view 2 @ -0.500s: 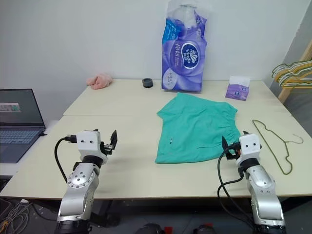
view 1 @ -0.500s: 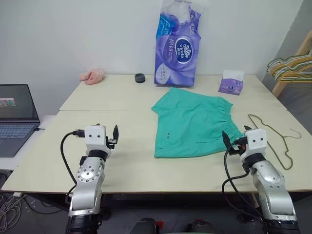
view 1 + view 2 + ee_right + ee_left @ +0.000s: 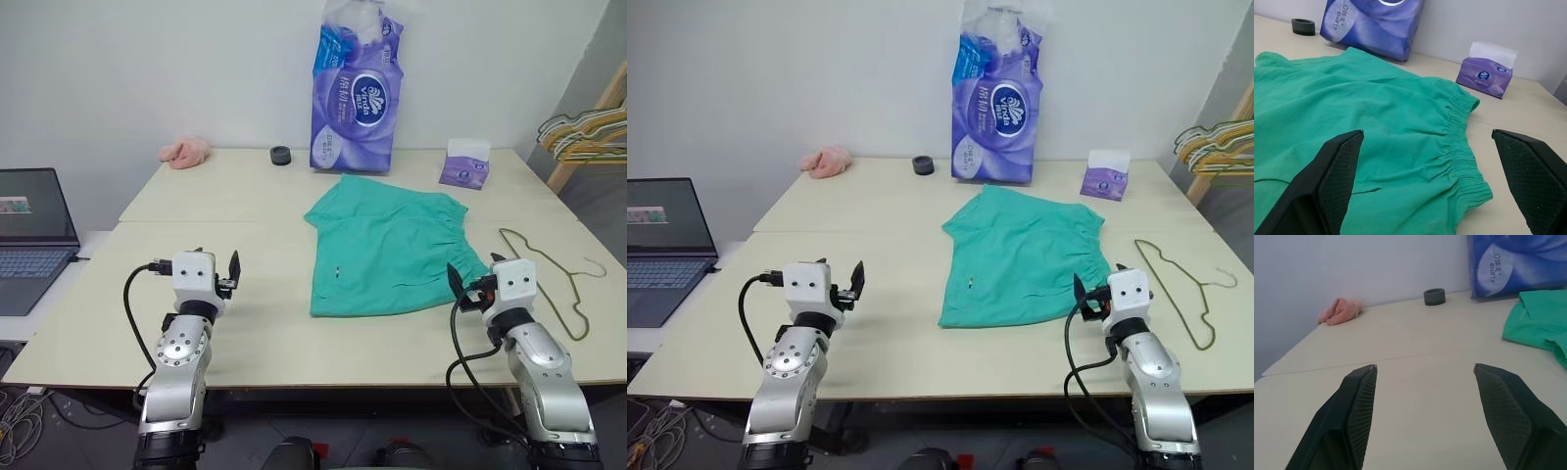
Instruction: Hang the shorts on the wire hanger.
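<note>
From the head camera I see the shorts [image 3: 390, 245], soft teal fabric with a gathered waistband, lying flat mid-table. The wire hanger [image 3: 550, 277], a thin olive triangle with a curved hook, lies just right of the shorts. Behind the shorts stands a glossy purple tissue pack [image 3: 355, 90], with a small purple tissue box [image 3: 463, 164] to its right. My left gripper [image 3: 232, 270] hovers well left of the shorts; my right gripper [image 3: 458, 283] sits at the shorts' near right corner.

On the left wrist camera, the textured black fingers [image 3: 1362, 396] stand wide apart over bare table, holding nothing.

On the right wrist camera, the fingers [image 3: 1336, 169] spread wide over the shorts' crinkled waistband, empty.
</note>
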Controlling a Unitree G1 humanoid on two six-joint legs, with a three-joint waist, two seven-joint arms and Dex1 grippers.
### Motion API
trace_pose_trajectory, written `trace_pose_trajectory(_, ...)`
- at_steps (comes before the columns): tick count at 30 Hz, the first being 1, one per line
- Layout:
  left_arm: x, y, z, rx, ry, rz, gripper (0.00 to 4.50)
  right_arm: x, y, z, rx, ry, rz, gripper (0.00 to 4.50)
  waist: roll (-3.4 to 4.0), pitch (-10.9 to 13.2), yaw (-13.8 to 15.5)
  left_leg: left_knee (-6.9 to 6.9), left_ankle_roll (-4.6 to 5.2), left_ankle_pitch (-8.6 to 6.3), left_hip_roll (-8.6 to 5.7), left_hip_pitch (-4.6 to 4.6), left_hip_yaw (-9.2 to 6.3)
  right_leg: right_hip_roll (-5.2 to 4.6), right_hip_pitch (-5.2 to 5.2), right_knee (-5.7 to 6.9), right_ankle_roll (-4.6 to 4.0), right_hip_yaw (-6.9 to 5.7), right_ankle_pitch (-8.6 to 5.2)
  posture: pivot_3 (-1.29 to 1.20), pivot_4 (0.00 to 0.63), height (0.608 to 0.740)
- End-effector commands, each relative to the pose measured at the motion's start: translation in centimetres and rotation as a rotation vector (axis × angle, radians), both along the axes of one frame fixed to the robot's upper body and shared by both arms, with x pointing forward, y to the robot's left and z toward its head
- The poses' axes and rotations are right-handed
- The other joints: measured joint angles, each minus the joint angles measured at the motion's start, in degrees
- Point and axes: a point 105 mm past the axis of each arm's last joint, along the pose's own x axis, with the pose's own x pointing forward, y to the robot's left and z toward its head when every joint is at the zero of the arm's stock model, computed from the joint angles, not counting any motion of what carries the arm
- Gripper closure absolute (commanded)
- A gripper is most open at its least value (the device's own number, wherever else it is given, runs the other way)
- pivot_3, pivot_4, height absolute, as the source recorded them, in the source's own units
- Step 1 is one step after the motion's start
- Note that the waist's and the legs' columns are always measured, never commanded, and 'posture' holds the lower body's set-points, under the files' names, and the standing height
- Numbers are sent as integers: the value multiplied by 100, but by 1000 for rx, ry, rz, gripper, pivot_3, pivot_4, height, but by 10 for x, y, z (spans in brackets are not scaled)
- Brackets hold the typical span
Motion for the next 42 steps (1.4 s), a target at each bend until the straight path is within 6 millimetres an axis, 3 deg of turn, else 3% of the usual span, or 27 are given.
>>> trace_pose_trajectory(1,-1,-8,16,-37,-57,-68,1156,-1,1,17,-7,-60,8,18,4,6,-1,0,0,0,0,0,0,0,0,0,0,0,0,101,22,740)
trace_pose_trajectory(3,-4,-15,17,-72,-59,-151,1156,-1,0,18,-8,-63,8,18,6,12,-10,0,-1,-1,2,0,2,1,-1,-1,-1,0,-1,82,22,740)
trace_pose_trajectory(7,-11,-37,18,-68,-42,-351,32,-4,0,20,-9,-67,16,0,24,32,-30,-1,-4,-2,6,-1,7,4,-3,-1,-5,3,-3,68,21,740)
trace_pose_trajectory(12,-29,-75,13,104,34,-733,11,-16,23,23,-42,-43,209,0,54,52,-64,-2,-4,-3,8,-3,11,10,-6,-1,-13,5,-8,44,20,740)
trace_pose_trajectory(17,-39,-87,-3,401,133,-1009,11,-43,58,20,-108,74,522,0,54,58,-155,-6,-6,-6,18,-2,14,22,-7,-1,-56,7,-33,15,17,740)
trace_pose_trajectory(20,-34,-87,-11,532,174,-1088,11,-66,72,10,-147,194,690,0,52,60,-167,-7,-7,-8,23,-2,14,24,-8,-1,-58,6,-35,-1,14,740)
trace_pose_trajectory(23,-23,-84,-18,622,189,-1092,11,-78,75,2,-175,255,752,0,40,68,-186,-7,-7,-10,25,-2,12,25,-8,-2,-57,3,-35,-17,15,740)
trace_pose_trajectory(35,5,-106,-49,765,168,-1055,11,-90,66,-14,-234,283,744,0,-10,105,-299,-1,-13,-19,28,-4,12,24,-8,-7,-9,6,-10,-73,28,740)
trace_pose_trajectory(38,15,-110,-52,799,157,-1027,634,-90,65,-14,-244,276,733,0,-13,106,-325,1,-13,-19,28,-1,12,25,-4,-6,-8,5,-9,-80,27,740)
trace_pose_trajectory(42,23,-110,-54,826,157,-1017,1871,-82,59,-13,-278,261,701,0,-13,106,-336,0,-13,-19,29,-1,13,26,-5,-6,-7,5,-9,-83,25,740)
